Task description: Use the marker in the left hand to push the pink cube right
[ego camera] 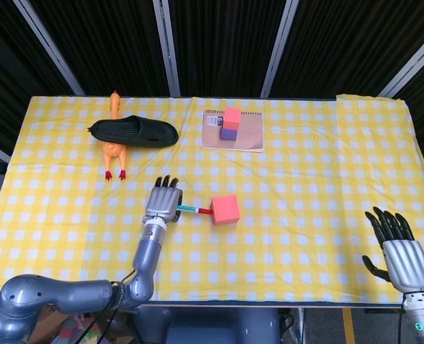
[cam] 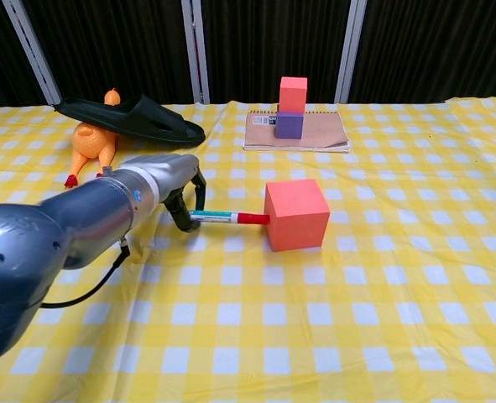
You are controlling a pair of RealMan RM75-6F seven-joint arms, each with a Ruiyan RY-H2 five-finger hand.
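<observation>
The pink cube [ego camera: 225,210] [cam: 296,214] sits on the yellow checked cloth near the table's middle, turned slightly askew. My left hand [ego camera: 163,205] [cam: 168,182] grips a marker [ego camera: 195,211] [cam: 228,218] that lies level and points right. Its red cap touches the cube's left face. My right hand [ego camera: 398,251] is held above the table's near right corner, fingers spread and empty; the chest view does not show it.
A black slipper [ego camera: 133,131] [cam: 130,118] lies over an orange rubber chicken [ego camera: 114,147] [cam: 91,147] at the back left. A brown notebook [ego camera: 248,135] [cam: 319,133] at the back centre carries a pink block [ego camera: 232,117] [cam: 293,93] stacked on a purple one [ego camera: 228,134] [cam: 289,126].
</observation>
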